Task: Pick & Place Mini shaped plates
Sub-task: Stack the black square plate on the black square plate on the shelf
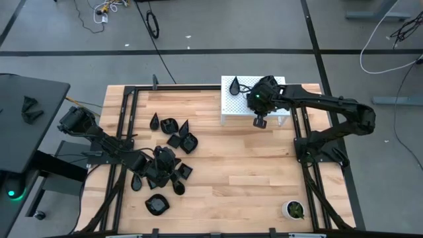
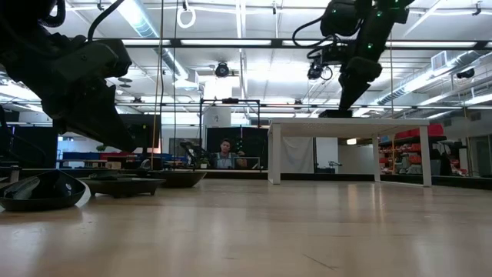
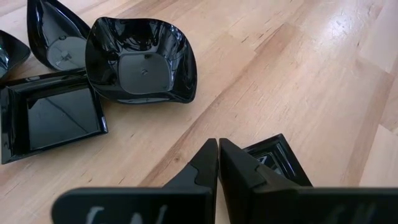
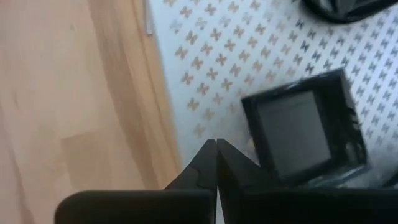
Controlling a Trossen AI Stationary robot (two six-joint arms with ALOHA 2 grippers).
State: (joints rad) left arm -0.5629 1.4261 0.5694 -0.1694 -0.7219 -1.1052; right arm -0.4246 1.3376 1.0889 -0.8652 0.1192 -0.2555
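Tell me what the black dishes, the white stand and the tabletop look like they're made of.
Black dishes: probably thin moulded plastic, high gloss; they show sharp reflections and crisp edges.
White stand: a rigid white sheet perforated with cross-shaped holes, matte; metal or plastic, cannot tell.
Tabletop: wood, joined light strips with visible grain and a smooth, slightly shiny finish.

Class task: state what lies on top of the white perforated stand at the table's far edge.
On the white perforated stand lie a glossy black teardrop dish and a glossy black square dish. The right end effector, shut, hovers over the stand; from above, the arm covers the square dish.
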